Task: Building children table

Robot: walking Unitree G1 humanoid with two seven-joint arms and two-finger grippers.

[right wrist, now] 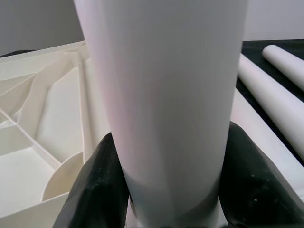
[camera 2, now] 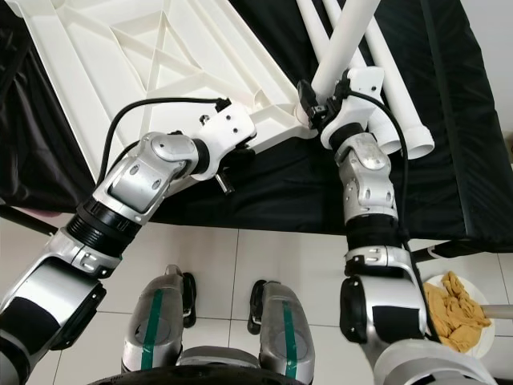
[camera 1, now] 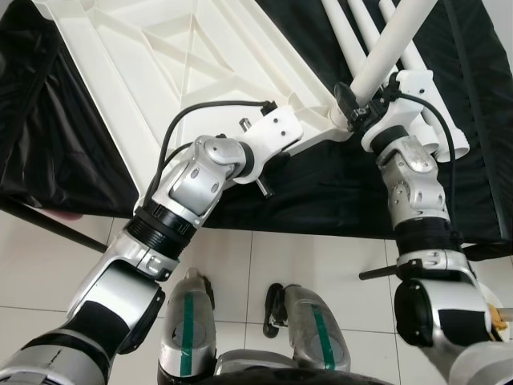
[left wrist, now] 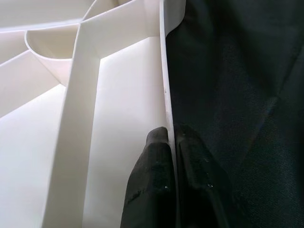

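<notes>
From the head, we see the white tabletop (camera 1: 184, 72) lying upside down on the black cloth (camera 1: 304, 200), our right gripper (camera 1: 358, 103) bringing a leg (camera 1: 393, 40) to its near corner. At the left wrist, our left gripper (left wrist: 171, 142) pinches the tabletop's rim. At the right wrist, fingers (right wrist: 95, 190) clamp the leg; we should keep it straight over the socket.
</notes>
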